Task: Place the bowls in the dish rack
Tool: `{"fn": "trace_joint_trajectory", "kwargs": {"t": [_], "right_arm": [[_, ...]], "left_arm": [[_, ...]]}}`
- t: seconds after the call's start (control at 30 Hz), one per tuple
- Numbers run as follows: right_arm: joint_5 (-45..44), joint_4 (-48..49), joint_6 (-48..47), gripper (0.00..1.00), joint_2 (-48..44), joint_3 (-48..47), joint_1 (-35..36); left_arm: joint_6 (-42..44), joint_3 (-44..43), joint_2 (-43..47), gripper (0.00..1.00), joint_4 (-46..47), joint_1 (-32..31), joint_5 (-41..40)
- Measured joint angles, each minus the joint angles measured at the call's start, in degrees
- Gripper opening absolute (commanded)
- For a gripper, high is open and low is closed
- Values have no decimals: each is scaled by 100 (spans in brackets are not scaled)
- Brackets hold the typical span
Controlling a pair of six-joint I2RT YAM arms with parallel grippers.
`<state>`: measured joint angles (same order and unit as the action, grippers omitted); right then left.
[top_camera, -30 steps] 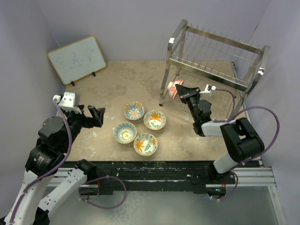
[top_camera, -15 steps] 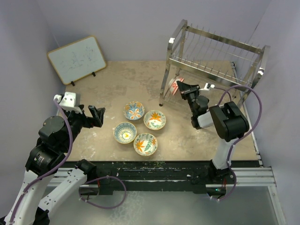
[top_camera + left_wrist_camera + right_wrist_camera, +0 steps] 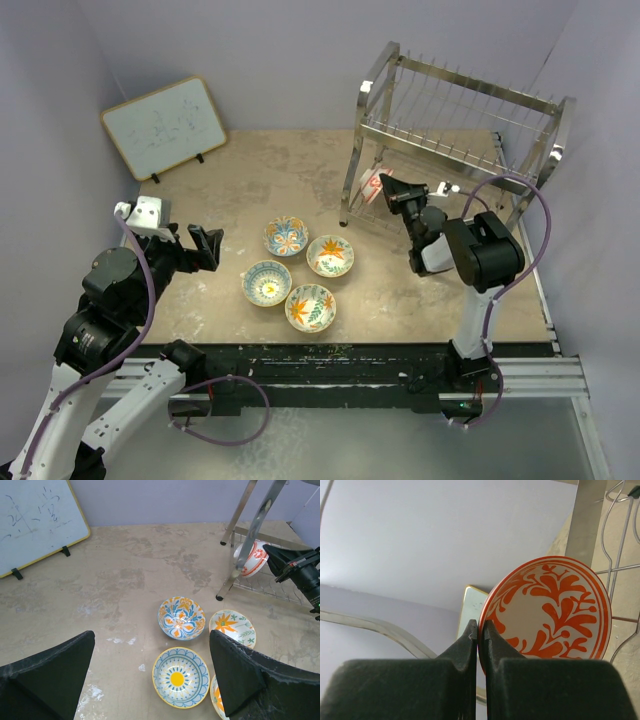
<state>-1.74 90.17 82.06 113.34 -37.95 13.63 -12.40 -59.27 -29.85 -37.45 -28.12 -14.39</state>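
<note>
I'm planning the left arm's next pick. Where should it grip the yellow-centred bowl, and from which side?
The bowl sits upright, mouth up, so probably pinch its rim wall from straight above. Take the left side: the other bowls crowd its right and far sides.

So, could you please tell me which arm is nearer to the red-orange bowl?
Right. The right arm grips the red-orange bowl by its rim at the dish rack; the left arm hangs far across the table.
</note>
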Motion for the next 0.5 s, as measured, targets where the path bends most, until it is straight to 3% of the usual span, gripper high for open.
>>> {"fn": "trace_joint_trajectory", "kwargs": {"t": [0.5], "right_arm": [[83,435,455,8,-4,555,-131]], "left_arm": [[0,0,0,99,0,0,-70]]}}
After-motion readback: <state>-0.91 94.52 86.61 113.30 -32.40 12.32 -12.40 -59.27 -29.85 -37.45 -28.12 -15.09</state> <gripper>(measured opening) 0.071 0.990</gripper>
